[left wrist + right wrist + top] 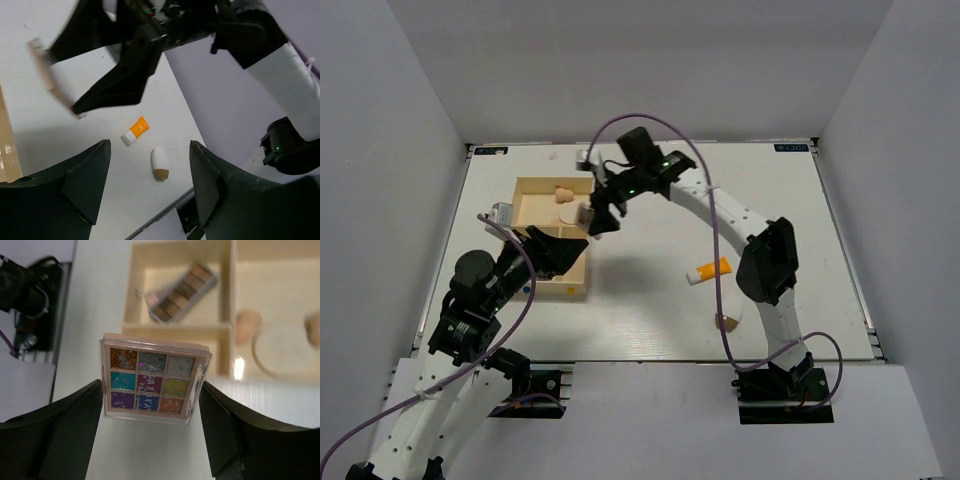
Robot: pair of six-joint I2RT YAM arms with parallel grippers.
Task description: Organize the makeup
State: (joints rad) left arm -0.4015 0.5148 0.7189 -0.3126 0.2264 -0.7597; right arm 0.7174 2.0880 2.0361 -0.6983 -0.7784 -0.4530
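Note:
My right gripper point(150, 390) is shut on the square multicolour palette point(152, 380), held well above the right wall of the pale wooden box point(175, 331). From above, this gripper point(595, 215) hangs over the box's right side. Inside the box lie a brown palette point(181, 292), a peach sponge point(248, 325) and the round cream puff point(282, 350). My left gripper point(555, 250) is open and empty over the box's front part. Past its fingers lie the orange white-capped tube point(135, 131) and the white-tan egg shape point(159, 163) on the table.
The box point(525, 185) stands left of centre on the white table. The tube point(710, 270) and the egg shape point(727, 321) lie near the right arm's lower link. Grey walls enclose the table on three sides.

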